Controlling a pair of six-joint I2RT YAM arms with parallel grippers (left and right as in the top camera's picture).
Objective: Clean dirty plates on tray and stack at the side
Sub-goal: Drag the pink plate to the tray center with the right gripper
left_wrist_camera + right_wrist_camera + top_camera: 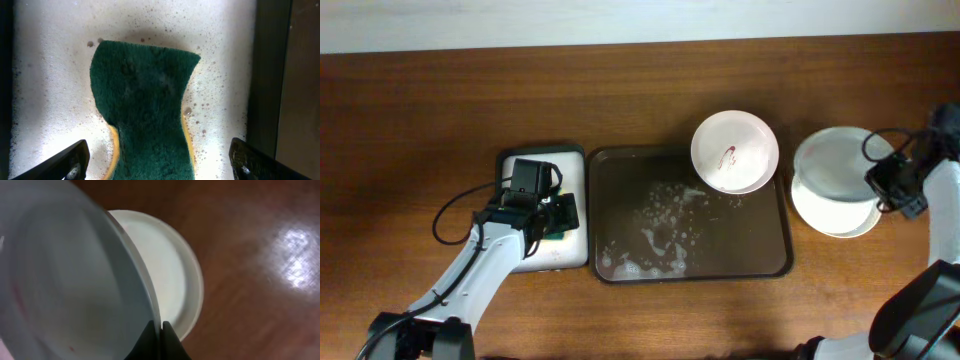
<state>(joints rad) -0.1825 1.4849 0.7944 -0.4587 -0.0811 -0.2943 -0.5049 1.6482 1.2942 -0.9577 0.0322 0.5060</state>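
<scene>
Right of the large dark brown rectangular tray (760, 240), the right gripper (159, 330) is clamped on the rim of a pale round shallow plate (65, 280), held tilted over a second pale plate (175, 285) on the wooden table (420, 120); a good stack likely needs it levelled and centred before the jaws part. Being round, it has no long axis; its hollow faces up. The left gripper (160, 160) hangs wide apart, empty, over a green sponge (145, 100), and a red-streaked plate (735, 150) rests at the tray's far right corner.

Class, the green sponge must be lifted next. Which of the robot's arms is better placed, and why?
Left. The left pincer hangs open directly over the sponge in the foamy small tray; the right pincer is shut on a plate above another plate.
</scene>
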